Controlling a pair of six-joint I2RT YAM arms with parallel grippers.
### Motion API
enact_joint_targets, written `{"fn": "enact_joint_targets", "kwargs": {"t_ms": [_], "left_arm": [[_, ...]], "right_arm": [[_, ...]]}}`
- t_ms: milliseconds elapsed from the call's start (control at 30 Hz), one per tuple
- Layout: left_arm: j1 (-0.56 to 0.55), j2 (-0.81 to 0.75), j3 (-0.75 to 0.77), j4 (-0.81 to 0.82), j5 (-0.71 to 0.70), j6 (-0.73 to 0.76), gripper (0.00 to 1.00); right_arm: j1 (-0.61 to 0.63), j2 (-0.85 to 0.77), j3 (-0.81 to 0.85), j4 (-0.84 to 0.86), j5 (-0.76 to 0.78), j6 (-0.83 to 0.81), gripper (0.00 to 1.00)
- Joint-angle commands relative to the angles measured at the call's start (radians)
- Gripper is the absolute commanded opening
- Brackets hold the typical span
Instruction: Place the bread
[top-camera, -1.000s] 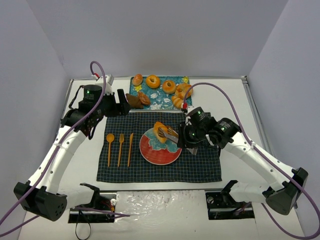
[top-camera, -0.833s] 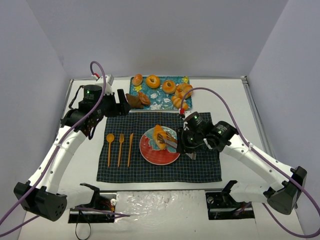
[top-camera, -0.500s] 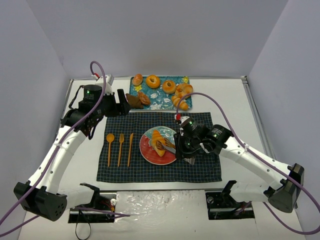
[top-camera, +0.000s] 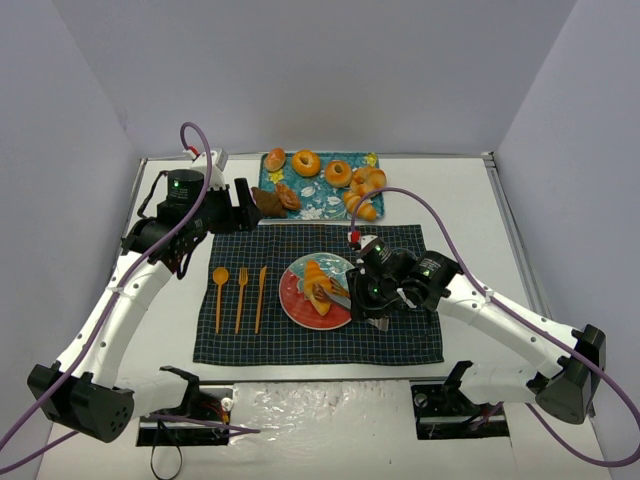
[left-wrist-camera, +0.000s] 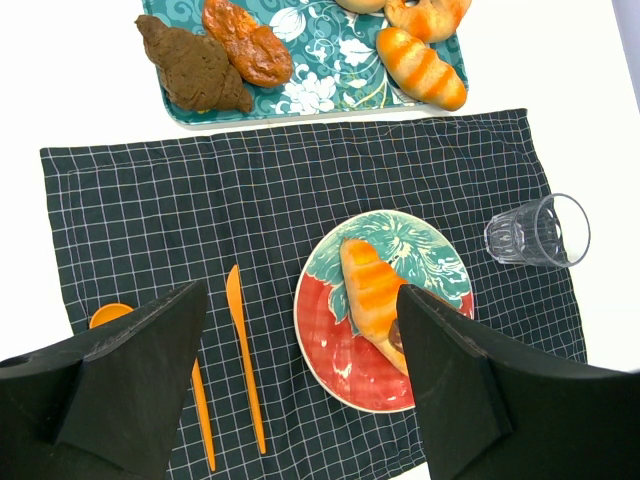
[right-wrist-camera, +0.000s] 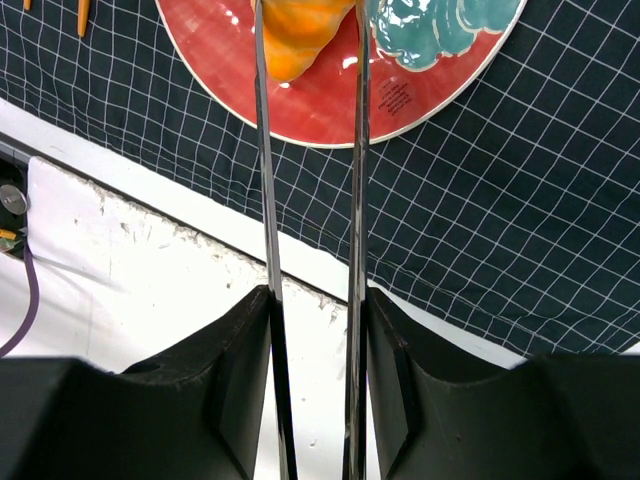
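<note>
Bread (left-wrist-camera: 372, 292) is lying on the plate (left-wrist-camera: 326, 335), being released by parted right jaws.

tray (left-wrist-camera: 320, 85): pastries (left-wrist-camera: 195, 70) | checked cloth (left-wrist-camera: 150, 210): orange cutlery (left-wrist-camera: 245, 370) left | glass (left-wrist-camera: 537, 230): upright, cloth's right edge

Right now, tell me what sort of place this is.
Probably a robot test cell staged as a dining setting: plain walls around the table, a checked placemat with plate and orange cutlery, and a pastry tray.
</note>
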Motion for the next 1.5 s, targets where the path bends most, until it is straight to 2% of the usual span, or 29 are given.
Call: {"fn": "enact_joint_targets", "kwargs": {"t_ms": [0, 167, 833, 1067, 1233, 1467], "left_arm": [[0.004, -0.022, 0.027, 0.064, 0.011, -0.010, 0.73], [0.002, -0.020, 0.027, 0.066, 0.011, -0.008, 0.73], [0.003, -0.024, 0.030, 0.061, 0.009, -0.007, 0.73], [0.002, -0.027, 0.027, 0.063, 0.007, -0.007, 0.73], [0.003, -0.027, 0.025, 0.066, 0.014, -0.012, 0.73], [0.002, -0.025, 0.031, 0.064, 0.016, -0.008, 0.73]], "right_arm": [[0.005, 0.001, 0.012, 0.017, 0.031, 0.013, 0.38], [0.005, 0.005, 0.018, 0.017, 0.030, 0.011, 0.43], [0.007, 0.007, 0.143, -0.052, 0.065, 0.006, 0.44], [-0.010, 0.019, 0.231, -0.067, 0.139, 0.002, 0.45], [-0.079, 0.052, 0.306, -0.059, 0.162, -0.030, 0.45], [-0.304, 0.139, 0.412, 0.007, 0.109, -0.141, 0.46]]}}
